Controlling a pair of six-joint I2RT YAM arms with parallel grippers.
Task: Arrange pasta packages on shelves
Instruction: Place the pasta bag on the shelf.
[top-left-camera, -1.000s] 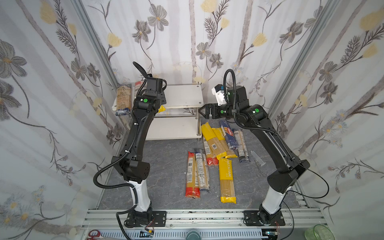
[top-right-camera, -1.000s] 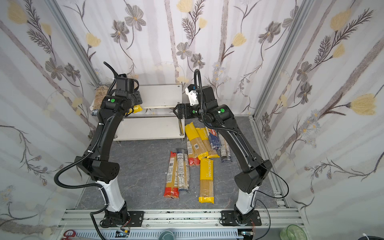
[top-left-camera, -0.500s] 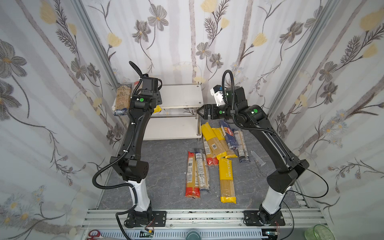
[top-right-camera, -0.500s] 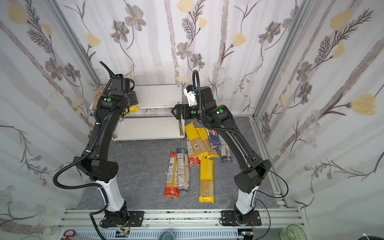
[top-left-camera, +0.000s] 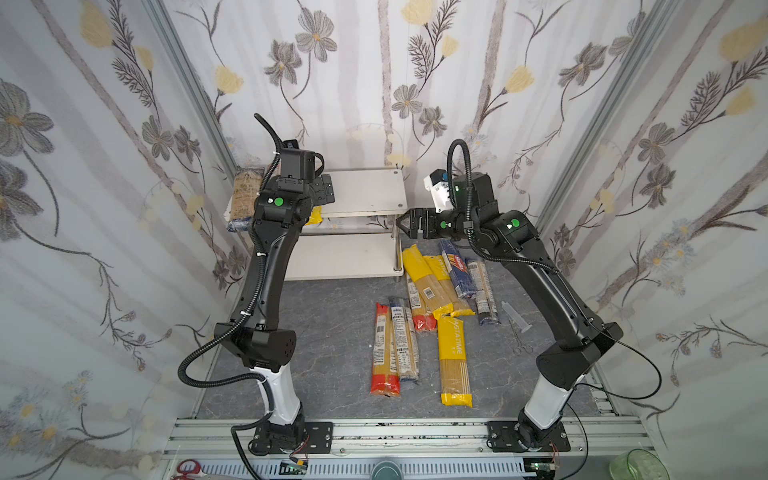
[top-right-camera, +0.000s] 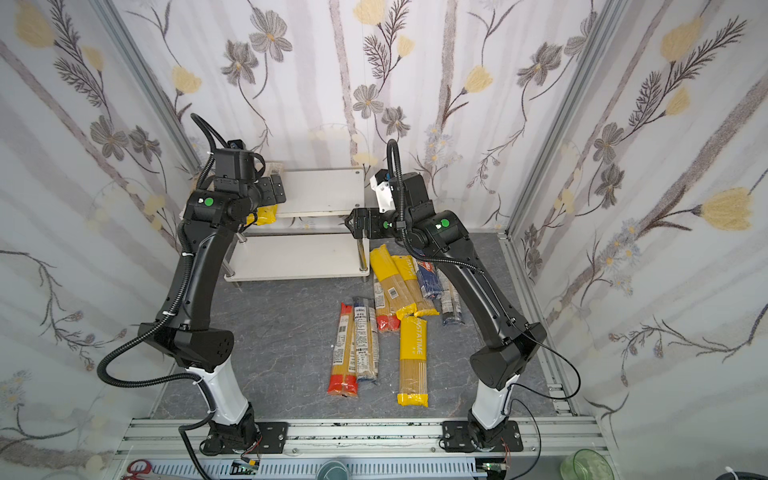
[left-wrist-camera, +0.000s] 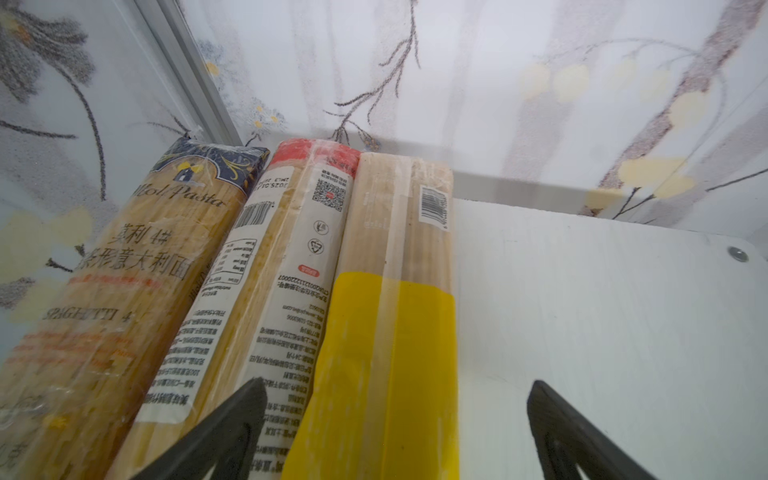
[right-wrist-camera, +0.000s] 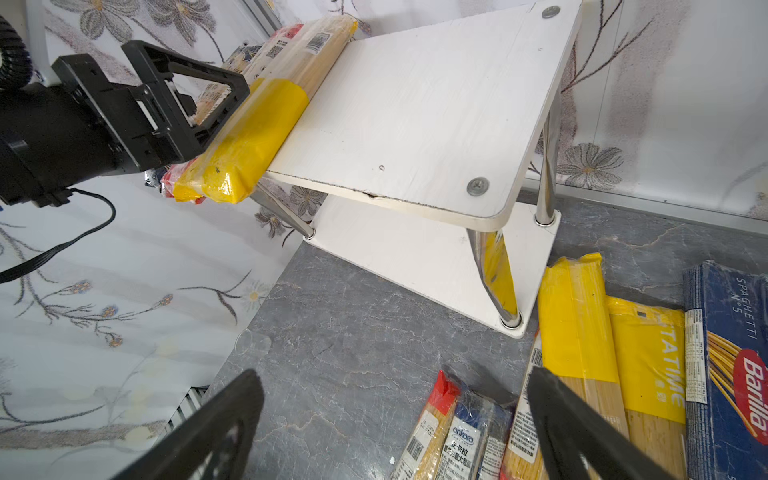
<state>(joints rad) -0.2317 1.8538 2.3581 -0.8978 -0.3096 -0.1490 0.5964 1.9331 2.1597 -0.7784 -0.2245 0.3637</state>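
Currently, the left gripper (left-wrist-camera: 399, 390) is being held wide open, released, just above the yellow packet (left-wrist-camera: 390, 332) and gripping nothing. Three packets are lying side by side along the left edge of the shelves (right-wrist-camera: 415, 104), on the top board: the blue-ended packet (left-wrist-camera: 124, 270), the red-ended packet (left-wrist-camera: 270, 270), then the yellow one, with near ends overhanging the front edge. Beyond them, the board is being left open to its right edge. The right gripper (right-wrist-camera: 392, 376) is being held open and empty above the worktop (right-wrist-camera: 353, 332), near a corner post (right-wrist-camera: 490, 270) and the loose packets (top-left-camera: 432, 291).
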